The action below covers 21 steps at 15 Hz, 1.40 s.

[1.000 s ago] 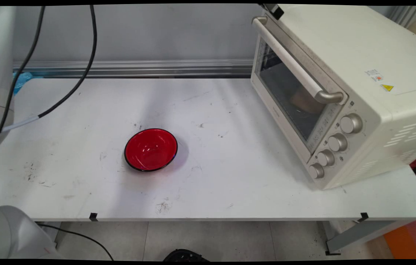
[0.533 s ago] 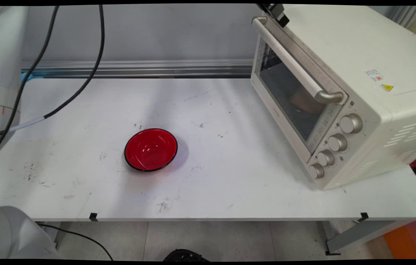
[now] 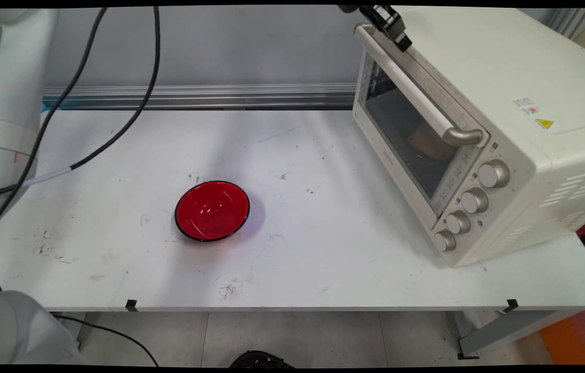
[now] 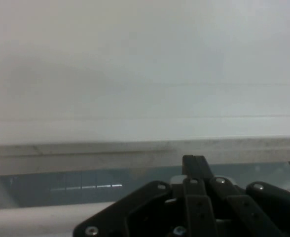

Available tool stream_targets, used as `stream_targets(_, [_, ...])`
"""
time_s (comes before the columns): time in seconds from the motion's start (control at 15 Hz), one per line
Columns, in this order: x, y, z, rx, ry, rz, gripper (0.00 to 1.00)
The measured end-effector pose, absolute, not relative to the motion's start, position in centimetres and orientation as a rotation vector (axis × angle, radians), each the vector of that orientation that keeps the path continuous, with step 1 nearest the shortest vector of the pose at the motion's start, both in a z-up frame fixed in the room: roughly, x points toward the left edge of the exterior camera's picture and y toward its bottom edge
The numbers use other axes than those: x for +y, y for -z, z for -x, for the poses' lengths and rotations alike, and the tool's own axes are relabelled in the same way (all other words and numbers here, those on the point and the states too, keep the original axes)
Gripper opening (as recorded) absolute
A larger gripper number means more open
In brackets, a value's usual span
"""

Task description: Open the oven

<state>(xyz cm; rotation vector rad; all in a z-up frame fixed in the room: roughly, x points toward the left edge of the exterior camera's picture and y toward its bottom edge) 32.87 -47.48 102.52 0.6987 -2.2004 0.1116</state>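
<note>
My gripper (image 3: 400, 41) reaches in from the top edge of the main view, just over the far end of the handle (image 3: 417, 96) of a cream toaster oven (image 3: 520, 129). Its fingers are pressed together and hold nothing. In the hand view the fingertips (image 4: 194, 164) stand right in front of the oven's top front edge (image 4: 110, 148), with the door glass (image 4: 61, 183) below it. The oven door is closed. A brownish thing (image 3: 427, 142) shows dimly through the glass. A red bowl (image 3: 212, 210) with a black rim sits empty on the white table (image 3: 323, 248), far from the gripper.
The oven fills the table's right side, with several knobs (image 3: 471, 201) down its front. Black cables (image 3: 116, 98) hang across the upper left of the main view. An aluminium rail (image 3: 194, 96) runs along the wall behind the table.
The gripper has come down and a little to the right, closer to the far end of the oven handle. The cables have swung to the right. Bowl and oven have not moved.
</note>
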Motion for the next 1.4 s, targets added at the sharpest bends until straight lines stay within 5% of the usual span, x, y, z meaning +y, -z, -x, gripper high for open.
stream_targets(1.4, [-48.4,-99.2,-31.3,-2.238,-0.091,-0.68,0.0])
